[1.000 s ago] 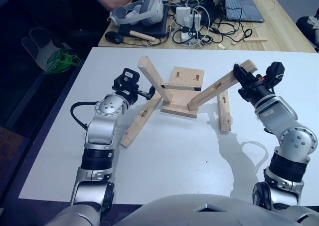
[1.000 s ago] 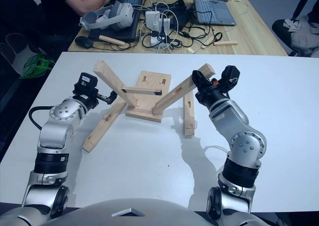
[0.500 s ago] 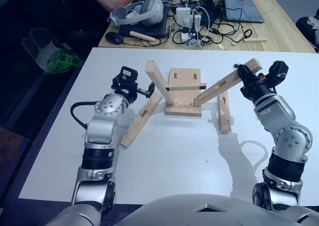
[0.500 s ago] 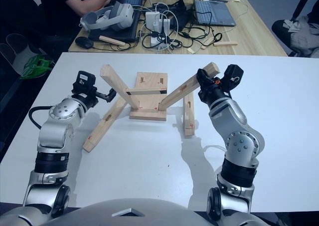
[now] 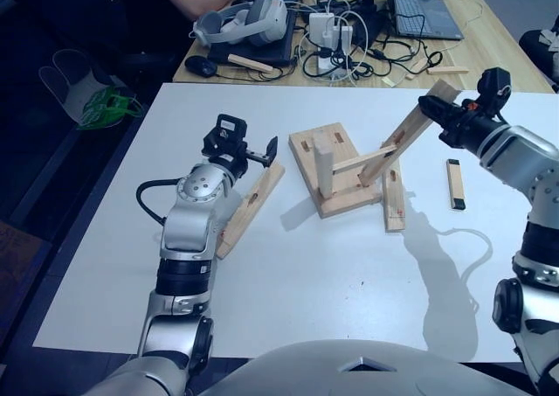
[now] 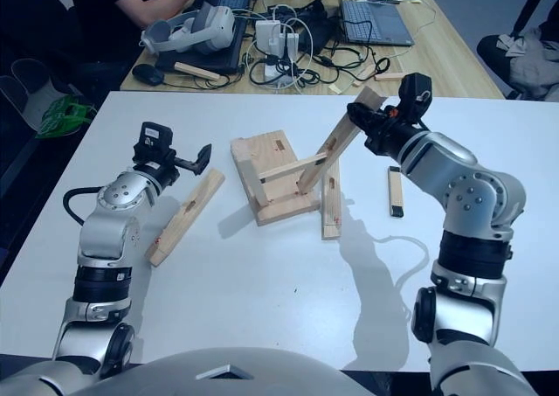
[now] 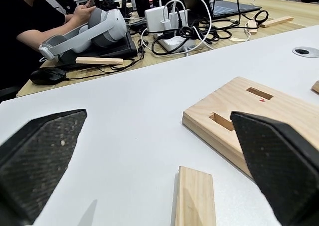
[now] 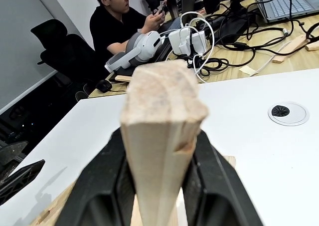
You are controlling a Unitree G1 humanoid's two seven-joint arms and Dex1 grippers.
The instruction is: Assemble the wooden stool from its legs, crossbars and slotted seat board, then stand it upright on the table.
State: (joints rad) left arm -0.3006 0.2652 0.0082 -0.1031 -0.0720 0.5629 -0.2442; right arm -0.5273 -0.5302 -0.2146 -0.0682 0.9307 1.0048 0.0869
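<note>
While R pincer grips it, leg slants up-right.

We see a broad white rectangular surface with a round grey cable port set into it. Behind it stands a long light wooden desk carrying an open dark laptop, a tangle of black and white cables, a grey-and-white headset and a black mouse. On the left we find dark floor. A black office chair stands before a plain grey wall.
</note>
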